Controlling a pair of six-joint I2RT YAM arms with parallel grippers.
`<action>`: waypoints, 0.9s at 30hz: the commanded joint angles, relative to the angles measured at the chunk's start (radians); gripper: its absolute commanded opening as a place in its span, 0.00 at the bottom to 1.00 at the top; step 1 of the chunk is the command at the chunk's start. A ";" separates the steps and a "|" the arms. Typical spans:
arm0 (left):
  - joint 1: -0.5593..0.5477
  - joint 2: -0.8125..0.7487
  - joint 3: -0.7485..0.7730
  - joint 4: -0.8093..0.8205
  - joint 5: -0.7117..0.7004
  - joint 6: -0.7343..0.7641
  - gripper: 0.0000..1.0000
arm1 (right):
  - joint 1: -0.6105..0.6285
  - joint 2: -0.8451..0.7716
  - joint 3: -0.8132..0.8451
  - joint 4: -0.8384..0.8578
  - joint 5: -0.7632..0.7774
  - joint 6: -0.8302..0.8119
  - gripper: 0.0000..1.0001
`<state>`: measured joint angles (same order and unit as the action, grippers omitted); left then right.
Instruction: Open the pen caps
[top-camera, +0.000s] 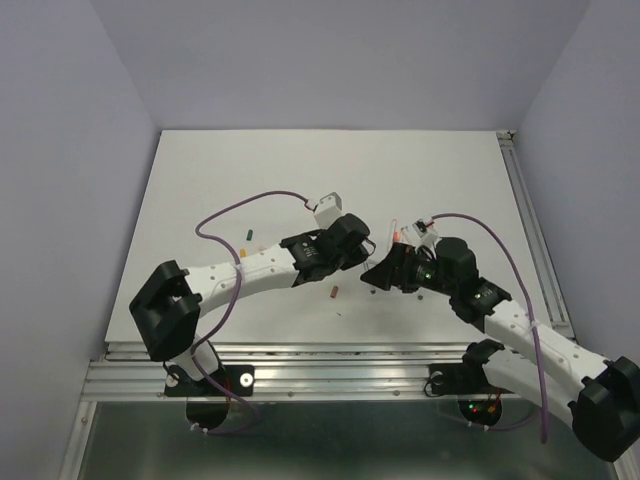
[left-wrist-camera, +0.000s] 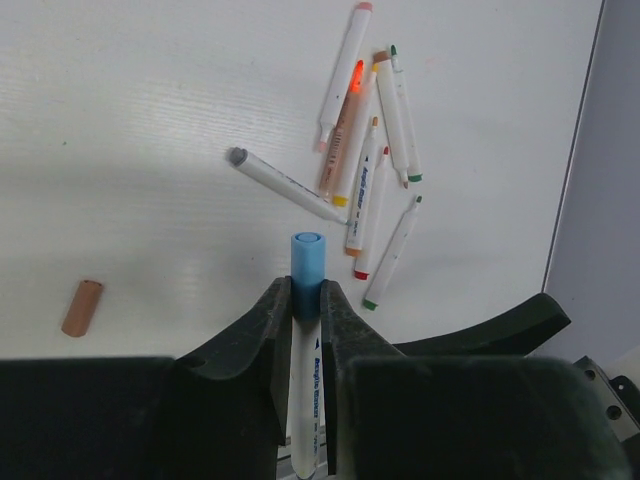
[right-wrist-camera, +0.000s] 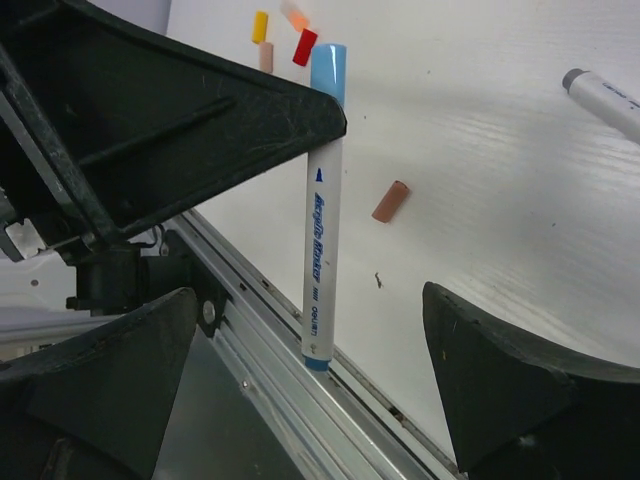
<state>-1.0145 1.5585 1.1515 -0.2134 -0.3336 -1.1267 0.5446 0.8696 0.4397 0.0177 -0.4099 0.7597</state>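
Note:
My left gripper (left-wrist-camera: 306, 290) is shut on a white pen (left-wrist-camera: 305, 390), pinching it where the barrel meets its light blue pen cap (left-wrist-camera: 308, 258); the cap sticks out past the fingertips. In the right wrist view the same pen (right-wrist-camera: 322, 215) hangs upright from the left fingers (right-wrist-camera: 215, 120), with its blue cap (right-wrist-camera: 328, 70) on top. My right gripper (right-wrist-camera: 315, 385) is open wide around the pen's lower end, touching neither side. From above, the left gripper (top-camera: 362, 250) and right gripper (top-camera: 385, 270) meet at mid-table. Several more pens (left-wrist-camera: 365, 150) lie in a loose pile.
A loose brown cap (left-wrist-camera: 81, 307) lies on the white table, also visible as the brown cap (right-wrist-camera: 390, 201). Yellow (right-wrist-camera: 260, 27) and red (right-wrist-camera: 304, 46) caps lie farther off. A grey-ended pen (left-wrist-camera: 285, 185) rests with its tip against the pile. The aluminium rail (right-wrist-camera: 290, 390) runs along the near edge.

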 joint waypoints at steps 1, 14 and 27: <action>-0.022 -0.055 -0.010 0.051 -0.033 -0.057 0.00 | 0.026 0.023 -0.004 0.114 0.022 0.038 0.97; -0.030 -0.094 -0.078 0.114 -0.064 -0.127 0.00 | 0.094 0.088 -0.013 0.197 0.029 0.095 0.30; 0.075 -0.083 -0.041 0.195 -0.220 -0.019 0.00 | 0.159 0.017 -0.087 0.257 -0.194 0.102 0.01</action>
<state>-1.0374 1.4799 1.0863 -0.1295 -0.3916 -1.2102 0.6369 0.9321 0.4076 0.1768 -0.3817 0.8501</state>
